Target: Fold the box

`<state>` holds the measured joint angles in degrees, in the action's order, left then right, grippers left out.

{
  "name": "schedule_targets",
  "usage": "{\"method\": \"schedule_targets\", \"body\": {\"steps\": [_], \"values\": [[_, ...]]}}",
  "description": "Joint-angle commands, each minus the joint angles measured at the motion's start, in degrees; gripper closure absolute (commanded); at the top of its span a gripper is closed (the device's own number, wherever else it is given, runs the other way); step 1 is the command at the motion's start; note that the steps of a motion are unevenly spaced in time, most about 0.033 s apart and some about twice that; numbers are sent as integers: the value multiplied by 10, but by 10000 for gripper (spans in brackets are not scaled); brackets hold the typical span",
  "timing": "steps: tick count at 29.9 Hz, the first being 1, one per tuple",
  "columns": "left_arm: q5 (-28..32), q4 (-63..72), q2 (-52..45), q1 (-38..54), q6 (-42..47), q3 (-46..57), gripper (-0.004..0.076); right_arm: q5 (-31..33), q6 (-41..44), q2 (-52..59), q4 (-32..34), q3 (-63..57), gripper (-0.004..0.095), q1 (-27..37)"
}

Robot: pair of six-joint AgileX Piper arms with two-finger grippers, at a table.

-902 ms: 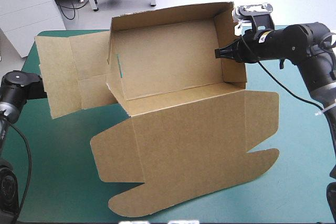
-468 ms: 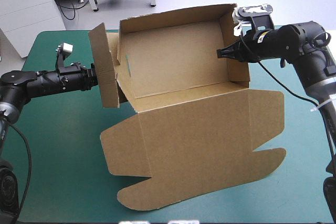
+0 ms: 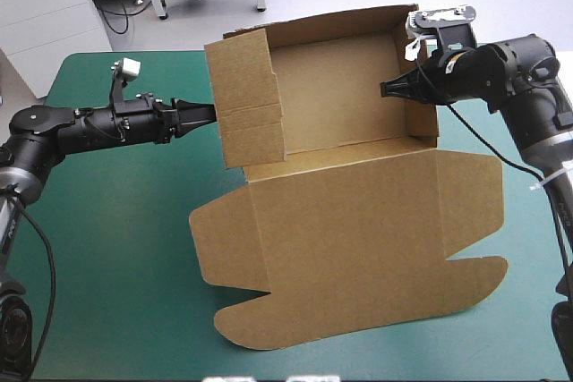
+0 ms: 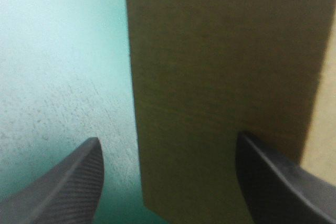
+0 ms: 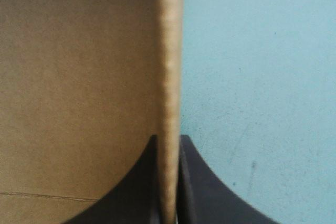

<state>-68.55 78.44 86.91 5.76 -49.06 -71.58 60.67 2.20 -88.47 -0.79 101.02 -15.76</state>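
The brown box [image 3: 331, 114] stands at the back of the table as an open tray, its lid [image 3: 358, 239] flat toward the front. Its left end flap [image 3: 246, 100] is raised upright and leans in over the tray. My left gripper [image 3: 208, 111] touches that flap from outside. In the left wrist view this gripper [image 4: 168, 140] is open, with the flap's board [image 4: 210, 77] just ahead between the fingers. My right gripper [image 3: 387, 89] is shut on the right end wall [image 3: 414, 78]. The right wrist view shows that wall's edge [image 5: 169, 77] pinched in the gripper [image 5: 168, 145].
The flat lid with its rounded tabs [image 3: 242, 324] reaches close to the table's front edge. Bare teal-green cover [image 3: 107, 239] lies to the left of the lid, under my left arm, and a narrower strip [image 3: 528, 310] to the right.
The left end flap, lying flat outward earlier, has swung up and inward. My left gripper has come in from the left edge behind it. The whole box has slid right with the right gripper.
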Motion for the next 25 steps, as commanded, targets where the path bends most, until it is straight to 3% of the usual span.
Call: {"method": "schedule_targets", "body": {"steps": [1, 16, 18, 25], "values": [[-62, 50, -34, -16, -2, -28, 224, -38, 13, 23, 8, 18, 931, 3], [-59, 19, -43, -46, 35, -40, 248, -35, 13, 23, 8, 18, 930, 3], [-35, -12, -45, -69, 66, -53, 248, -34, 16, 23, 8, 18, 930, 3], [139, -167, -74, -145, 190, -92, 248, -10, 35, 23, 8, 17, 929, 2]]}}
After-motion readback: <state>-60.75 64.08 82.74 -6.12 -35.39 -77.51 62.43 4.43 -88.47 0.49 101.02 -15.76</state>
